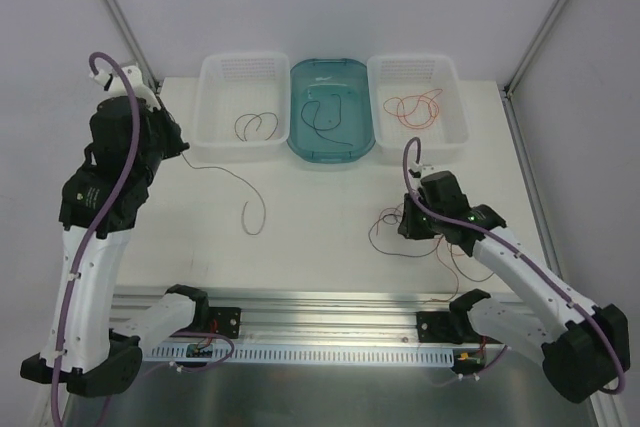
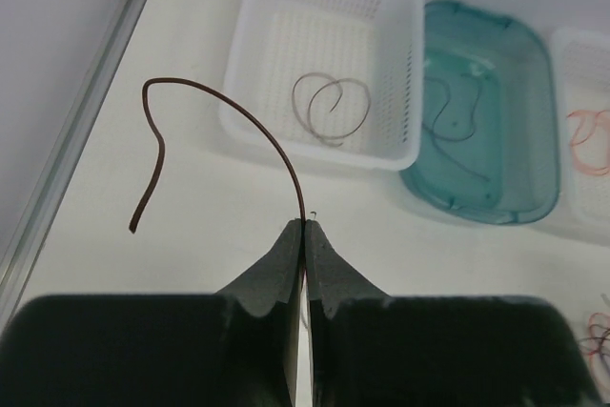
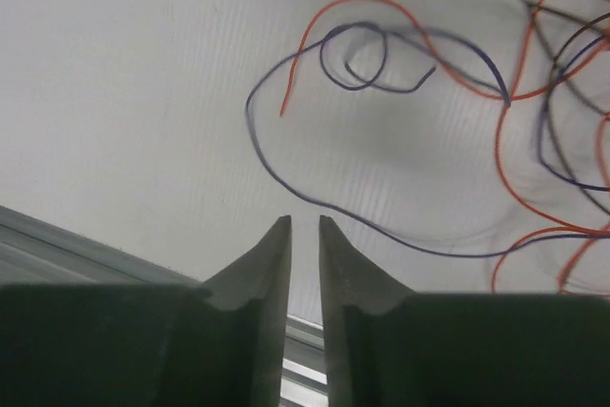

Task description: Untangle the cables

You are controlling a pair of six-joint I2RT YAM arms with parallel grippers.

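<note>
2 arms (image 1: 88,282): white links; black joints | hoses (image 1: 405,159): purple | tools (image 3: 304,221): black

Three bins stand in a row: two white baskets, the left basket (image 1: 245,75) and the right basket (image 1: 415,72), and one teal tub (image 1: 332,72) between them. One dark wire (image 1: 322,115) lies in the tub, the brown loops (image 1: 257,125) in the left basket could be one wire or two, and the red-orange wires (image 1: 413,107) in the right basket are several, too overlapped to count. One brown wire (image 2: 257,121) sits apart from the rest, the tangle (image 1: 395,229) holds too many strands to count, and there are two arms, the left arm (image 1: 85,277) and the right arm (image 1: 520,272).
</note>
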